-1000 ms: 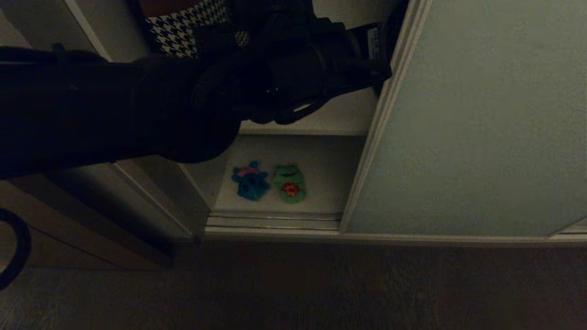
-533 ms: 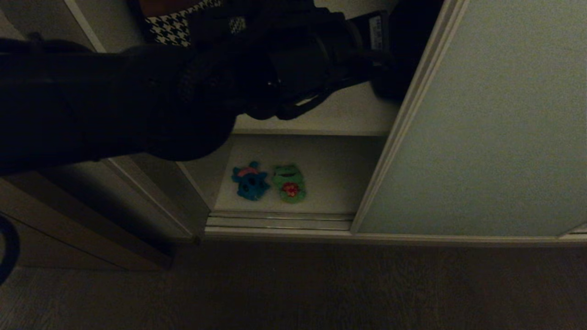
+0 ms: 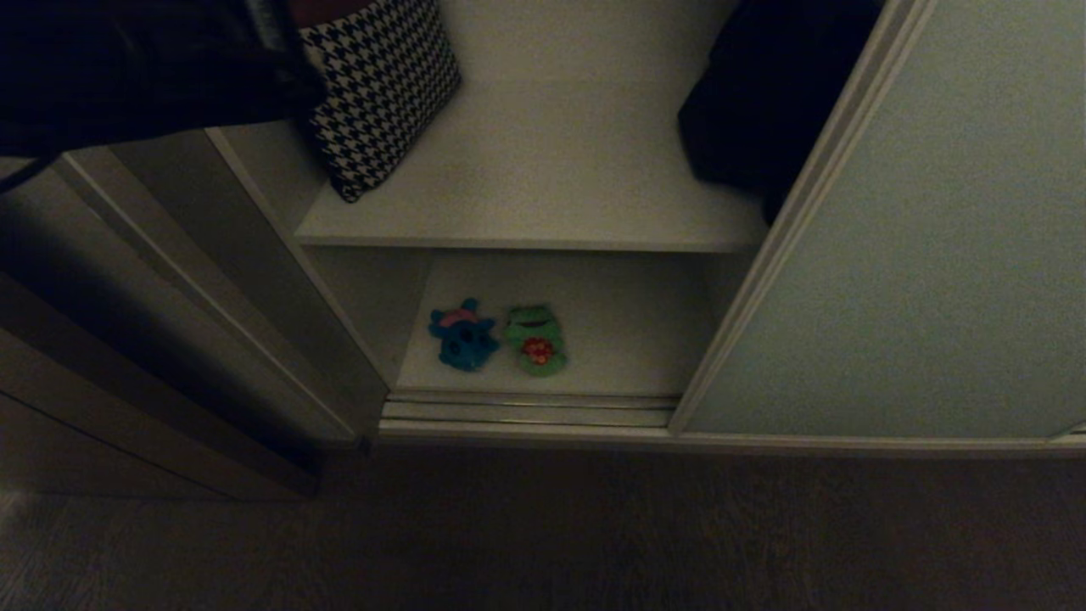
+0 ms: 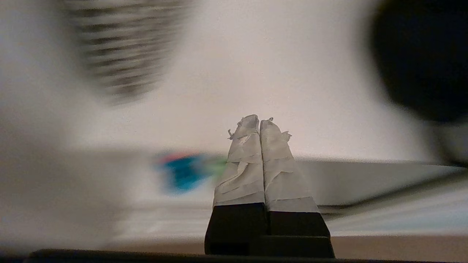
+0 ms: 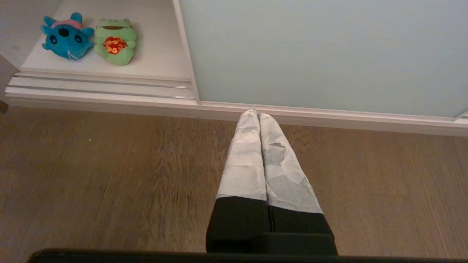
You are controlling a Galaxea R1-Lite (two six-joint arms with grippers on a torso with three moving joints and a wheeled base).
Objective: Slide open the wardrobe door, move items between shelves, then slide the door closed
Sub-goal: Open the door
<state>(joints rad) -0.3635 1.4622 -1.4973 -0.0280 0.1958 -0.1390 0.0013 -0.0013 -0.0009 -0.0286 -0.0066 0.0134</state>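
The pale grey-green sliding wardrobe door [image 3: 916,238] stands slid to the right, leaving the compartment open. Two plush items lie side by side on the lower white shelf [image 3: 611,339]: a teal-blue one with a pink tuft [image 3: 462,335] and a green one with a red belly patch. The upper shelf [image 3: 543,170] is bare in its middle. My left arm [image 3: 127,68] is a dark mass at the head view's upper left; its gripper [image 4: 259,122] is shut and empty, facing the shelves. My right gripper [image 5: 255,114] hangs shut over the floor before the door track.
A houndstooth cushion [image 3: 377,85] leans at the upper shelf's left and a black bag [image 3: 764,102] sits at its right, partly behind the door. A dark wooden frame [image 3: 153,399] flanks the opening on the left. Wood floor [image 3: 543,526] lies in front.
The door has slid further right, widening the opening. My left arm has pulled back from the door edge to the upper left, uncovering the upper shelf. The toys have not moved.
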